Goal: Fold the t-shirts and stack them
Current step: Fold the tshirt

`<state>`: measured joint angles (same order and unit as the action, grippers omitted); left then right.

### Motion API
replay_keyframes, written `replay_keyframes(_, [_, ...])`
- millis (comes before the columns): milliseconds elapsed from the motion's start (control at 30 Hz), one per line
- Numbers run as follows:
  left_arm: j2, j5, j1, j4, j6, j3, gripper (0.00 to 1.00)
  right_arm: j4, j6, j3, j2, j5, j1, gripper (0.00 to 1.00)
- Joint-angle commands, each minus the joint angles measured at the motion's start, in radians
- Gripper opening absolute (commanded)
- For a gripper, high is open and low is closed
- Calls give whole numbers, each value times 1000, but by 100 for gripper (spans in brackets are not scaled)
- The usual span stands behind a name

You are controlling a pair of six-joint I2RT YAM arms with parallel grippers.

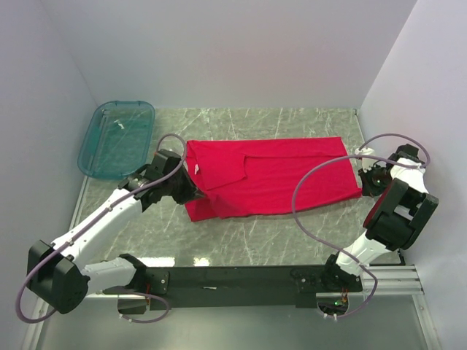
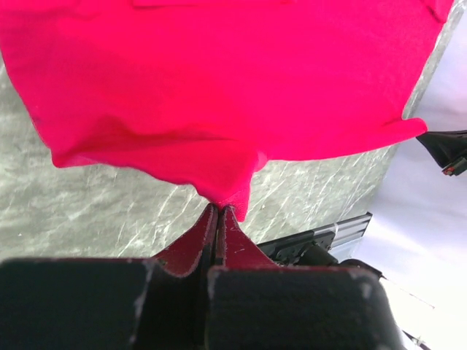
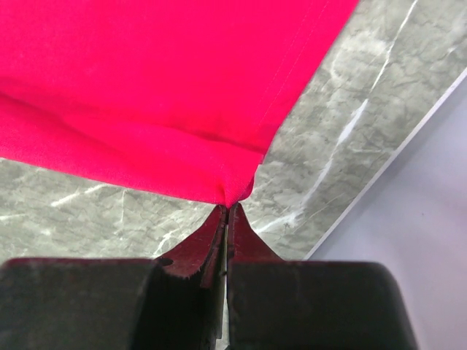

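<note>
The shirt [image 1: 277, 175] is spread on the surface [image 1: 248, 240], its left edge clamped in the left end effector [image 2: 220, 210], its right corner in the right end effector [image 3: 228, 208]. Both ends should be lifted together and kept taut.

t-shirt [image 1: 270, 175] lies flat mid-counter [image 1: 241, 244], long axis left-right, with its left part folded over onto itself. tub [image 1: 117, 138] sits on the counter at far left, near the t-shirt's far-left corner but apart from it. left fingers [image 2: 201, 240] are clamped on the t-shirt's near-left edge. right fingers [image 3: 201, 244] are clamped on its near-right corner, by the right wall.
</note>
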<state>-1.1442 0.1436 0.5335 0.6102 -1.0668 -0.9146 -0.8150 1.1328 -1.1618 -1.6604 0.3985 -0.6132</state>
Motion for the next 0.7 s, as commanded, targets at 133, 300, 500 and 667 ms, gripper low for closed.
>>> replay_keyframes(133, [-37,36,-21,-18,60,-86,0,20,-45,-62,-27,26,1,0])
replay_keyframes(300, [-55,43,-32,-24,73,-102,0,25,-56,-68,-39,26,0,0])
replay_keyframes(500, [-71,50,-50,-26,87,-128,0,51,-79,-68,-53,19,3,0])
replay_keyframes(667, [-88,56,-70,-26,99,-147,0,79,-111,-68,-65,11,9,0])
